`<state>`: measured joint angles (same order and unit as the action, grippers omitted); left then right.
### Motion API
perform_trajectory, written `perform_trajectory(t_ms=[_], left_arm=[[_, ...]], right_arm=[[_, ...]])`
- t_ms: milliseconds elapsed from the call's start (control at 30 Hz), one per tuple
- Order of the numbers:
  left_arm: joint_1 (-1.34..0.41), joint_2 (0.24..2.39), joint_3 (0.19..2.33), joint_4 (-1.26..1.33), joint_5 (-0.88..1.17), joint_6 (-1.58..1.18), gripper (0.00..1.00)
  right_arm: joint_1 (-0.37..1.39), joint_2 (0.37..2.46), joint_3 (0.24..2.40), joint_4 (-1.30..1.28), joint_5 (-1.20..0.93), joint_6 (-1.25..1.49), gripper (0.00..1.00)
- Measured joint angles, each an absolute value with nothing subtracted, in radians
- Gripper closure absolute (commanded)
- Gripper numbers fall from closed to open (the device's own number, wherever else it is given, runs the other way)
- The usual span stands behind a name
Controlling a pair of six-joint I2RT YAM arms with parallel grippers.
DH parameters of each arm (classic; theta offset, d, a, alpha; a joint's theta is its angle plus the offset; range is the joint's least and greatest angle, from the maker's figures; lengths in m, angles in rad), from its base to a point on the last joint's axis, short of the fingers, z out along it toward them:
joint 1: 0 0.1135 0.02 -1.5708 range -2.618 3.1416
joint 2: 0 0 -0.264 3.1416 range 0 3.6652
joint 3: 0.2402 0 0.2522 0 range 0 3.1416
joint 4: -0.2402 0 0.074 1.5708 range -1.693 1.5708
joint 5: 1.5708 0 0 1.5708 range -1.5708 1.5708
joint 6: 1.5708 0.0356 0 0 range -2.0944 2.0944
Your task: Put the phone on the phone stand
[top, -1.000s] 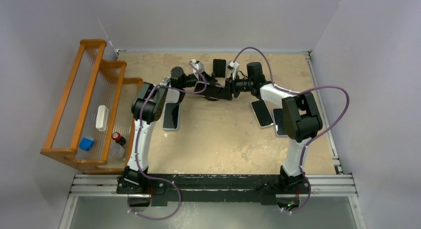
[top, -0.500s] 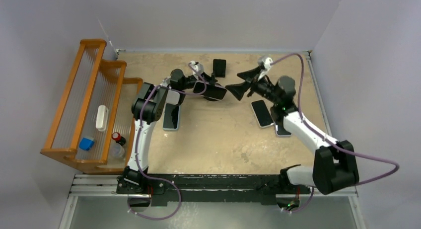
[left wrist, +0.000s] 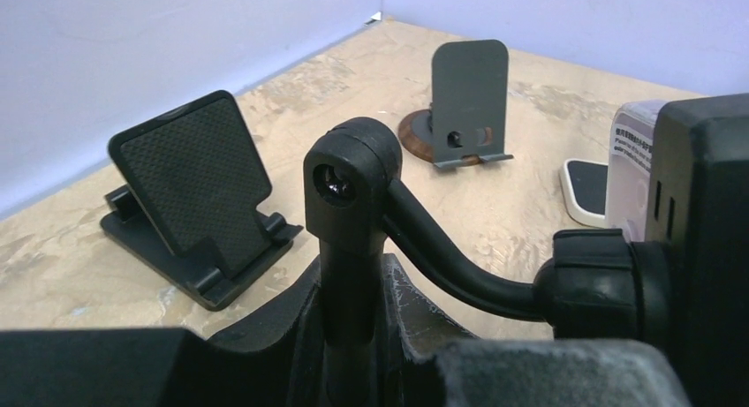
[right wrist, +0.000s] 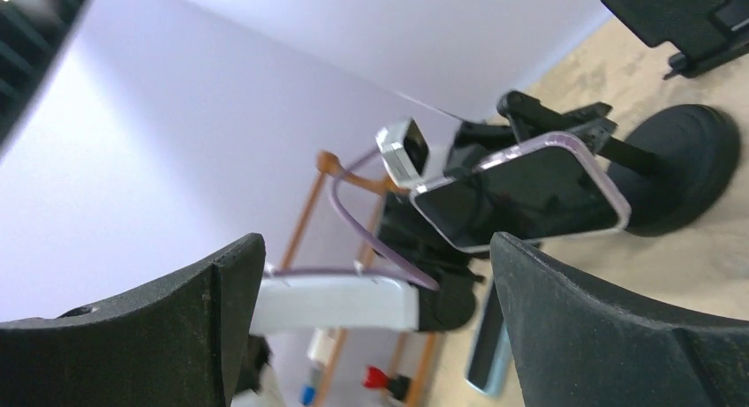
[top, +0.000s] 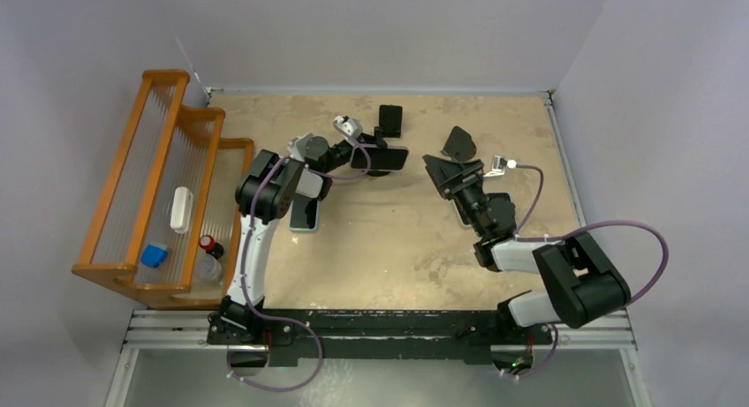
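Observation:
The phone (top: 386, 158), dark-screened in a clear case, lies crosswise in the holder of the phone stand (right wrist: 684, 164), a black gooseneck stand with a round base. It also shows in the right wrist view as the phone (right wrist: 521, 195), tilted above that base. My left gripper (top: 358, 153) is shut on the stand's upright post (left wrist: 351, 239), one finger on each side. My right gripper (top: 442, 171) stands to the right of the phone and apart from it. Its jaws are wide open with nothing between them, as the right gripper (right wrist: 375, 266) shows close up.
A black textured folding stand (left wrist: 194, 195) and a grey metal stand on a wooden base (left wrist: 468, 98) stand at the back. A spare phone (top: 305, 214) lies under the left arm, another (left wrist: 587, 186) to the right. A wooden rack (top: 150, 195) lines the left side.
My right gripper opened, let go of the phone and drew back to the right and upward. The phone stays on the stand. The left gripper kept its grip on the post.

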<state>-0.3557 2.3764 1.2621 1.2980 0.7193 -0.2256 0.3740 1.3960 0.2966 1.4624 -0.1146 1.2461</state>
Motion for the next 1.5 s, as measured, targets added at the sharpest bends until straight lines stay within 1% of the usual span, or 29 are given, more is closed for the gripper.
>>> perform_trajectory(t_ms=[100,267,433,600,867,1000,1333,1500], left_arm=[[-0.363,2.376,1.23,1.352,0.664,-0.224,1.0],[-0.372,2.376,1.188,1.433,0.614,-0.22,1.0],[-0.377,2.376,1.166,1.471,0.601,-0.216,1.0],[-0.378,2.376,1.164,1.475,0.607,-0.213,1.0],[-0.381,2.376,1.163,1.48,0.609,-0.187,1.0],[-0.381,2.376,1.163,1.48,0.609,-0.181,1.0],[-0.382,2.376,1.162,1.48,0.609,-0.172,1.0],[-0.382,2.376,1.162,1.48,0.61,-0.171,1.0]], right_arm=[[0.388,1.435,0.304,1.511,-0.036,1.382,0.01],[0.439,1.547,0.354,1.515,0.061,1.604,0.01],[0.497,1.568,0.447,1.433,0.1,1.769,0.01],[0.505,1.565,0.542,1.262,0.105,1.869,0.01],[0.513,1.504,0.594,0.901,0.088,1.891,0.01],[0.519,1.512,0.628,0.787,0.082,1.885,0.01],[0.523,1.635,0.664,0.739,0.057,1.898,0.01],[0.524,1.66,0.656,0.812,0.061,1.93,0.01]])
